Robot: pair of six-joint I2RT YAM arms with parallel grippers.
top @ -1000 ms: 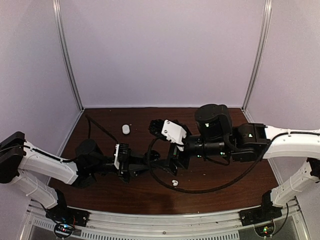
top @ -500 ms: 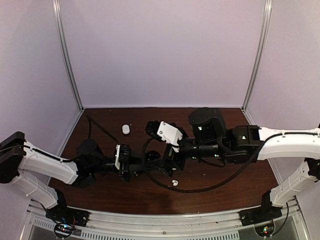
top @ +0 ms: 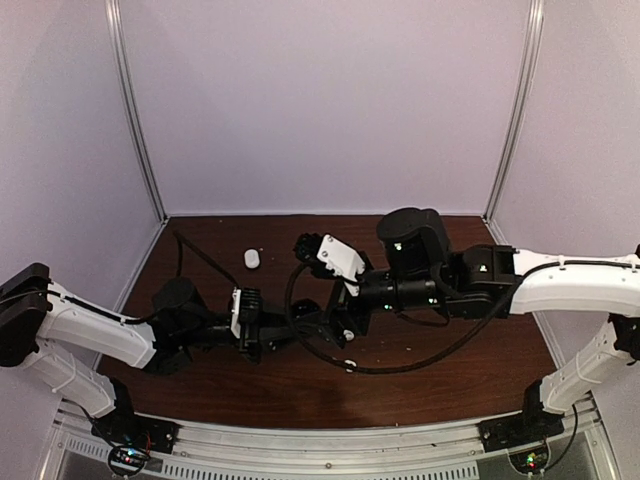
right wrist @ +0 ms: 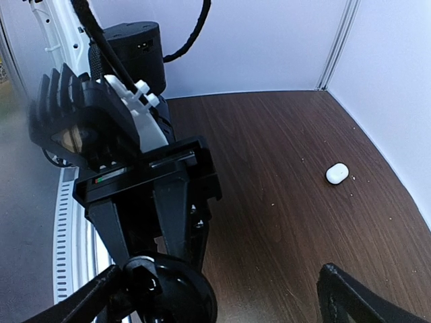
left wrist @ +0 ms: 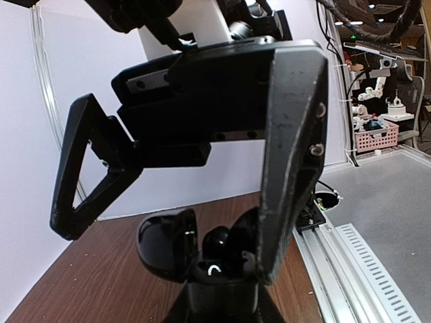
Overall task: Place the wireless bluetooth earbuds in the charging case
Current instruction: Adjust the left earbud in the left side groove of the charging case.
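My left gripper (top: 298, 334) is shut on the base of a black charging case (left wrist: 214, 286), held upright with its lid (left wrist: 165, 243) swung open to the left. A black earbud (left wrist: 217, 241) sits in the case's well. My right gripper (top: 338, 322) is open, and its two fingers straddle the case from above: one finger (left wrist: 291, 168) is right beside the well and the other (left wrist: 87, 182) is out past the lid. In the right wrist view the case (right wrist: 176, 296) lies between its spread fingers. A white earbud (top: 349, 363) lies on the table, half hidden by a cable.
A small white closed case (top: 252, 258) (right wrist: 337, 173) lies on the dark wooden table (top: 450, 350) near the back left. A black cable (top: 420, 355) loops from the right arm across the table's front. White walls close in the back and sides.
The right arm has moved left, so its open gripper now stands over the case in the left gripper. The left arm and the case have stayed put.
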